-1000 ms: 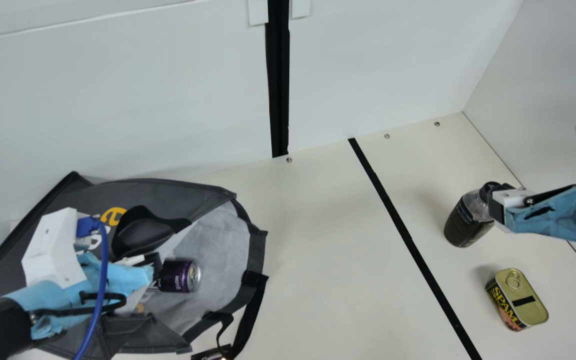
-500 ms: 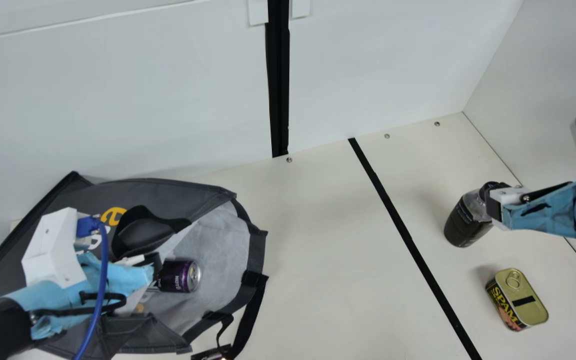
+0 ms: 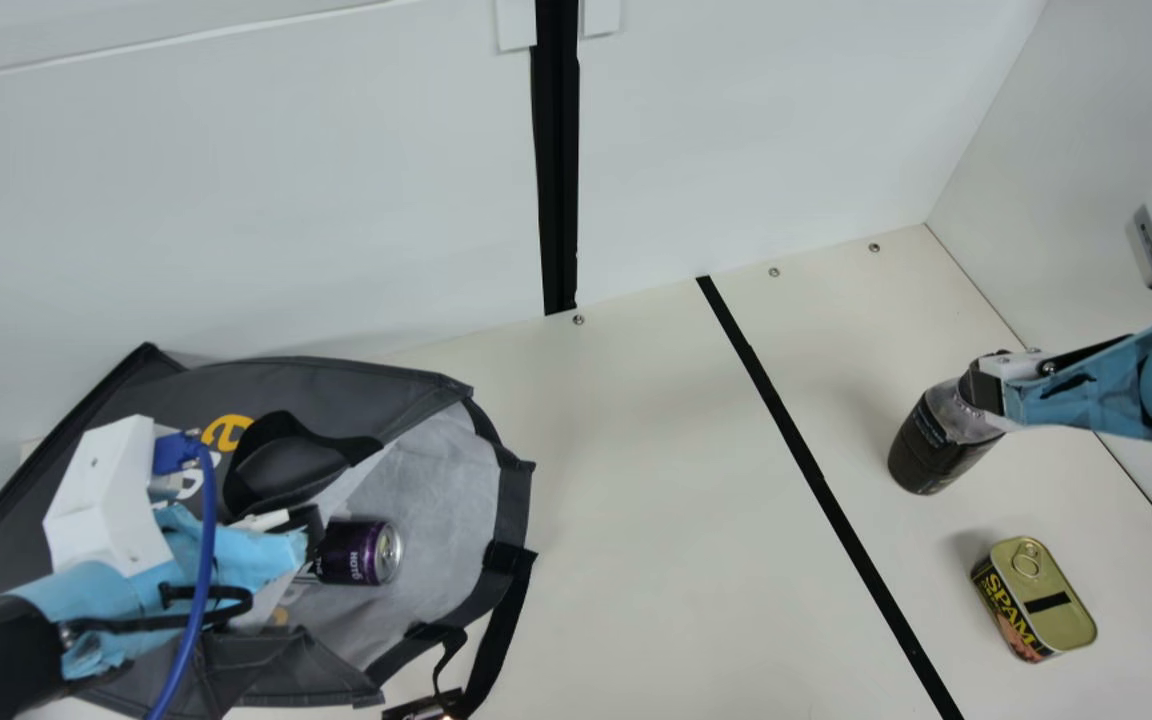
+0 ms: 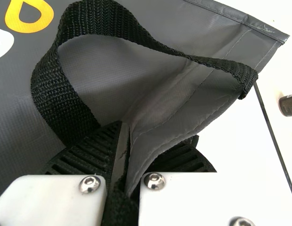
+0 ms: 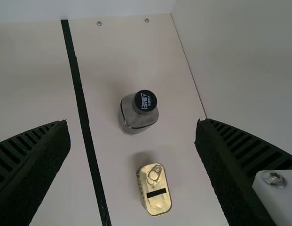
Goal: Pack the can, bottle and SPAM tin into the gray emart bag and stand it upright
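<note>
Right pincer (image 3: pixel 980 387) slightly farther left, open.

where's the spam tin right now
In the main view, the SPAM tin sits on the cream table at the right, just below the dark bottle and right of the black stripe.

Left of our right claw (image 3: pixel 984 388), we see a black stripe (image 3: pixel 818 482) crossing the cream tabletop (image 3: pixel 636 500); beyond the claw stand pale walls (image 3: pixel 736 130), with a black upright strip (image 3: pixel 558 180) farther left.
</note>
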Motion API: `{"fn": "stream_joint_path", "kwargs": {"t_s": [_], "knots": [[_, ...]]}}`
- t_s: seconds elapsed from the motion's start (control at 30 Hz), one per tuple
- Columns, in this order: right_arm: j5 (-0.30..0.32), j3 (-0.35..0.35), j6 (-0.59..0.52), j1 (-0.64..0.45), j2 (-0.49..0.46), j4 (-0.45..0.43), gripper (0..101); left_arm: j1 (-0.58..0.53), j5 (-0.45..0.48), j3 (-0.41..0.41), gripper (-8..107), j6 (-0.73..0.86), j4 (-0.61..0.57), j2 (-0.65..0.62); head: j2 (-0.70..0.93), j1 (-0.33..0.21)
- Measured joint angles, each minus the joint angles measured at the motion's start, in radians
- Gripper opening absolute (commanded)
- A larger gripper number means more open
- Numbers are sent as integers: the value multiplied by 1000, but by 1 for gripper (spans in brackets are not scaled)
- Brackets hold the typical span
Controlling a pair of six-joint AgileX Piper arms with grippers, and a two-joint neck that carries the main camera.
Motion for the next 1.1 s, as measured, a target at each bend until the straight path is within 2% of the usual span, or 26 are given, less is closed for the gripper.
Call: {"fn": "stream_joint_path", "kwargs": {"t_s": [1.1], "knots": [[-2,-13,-107,-84,233,37,95,0,0,0,-8,0,0,0,0,0]]}}
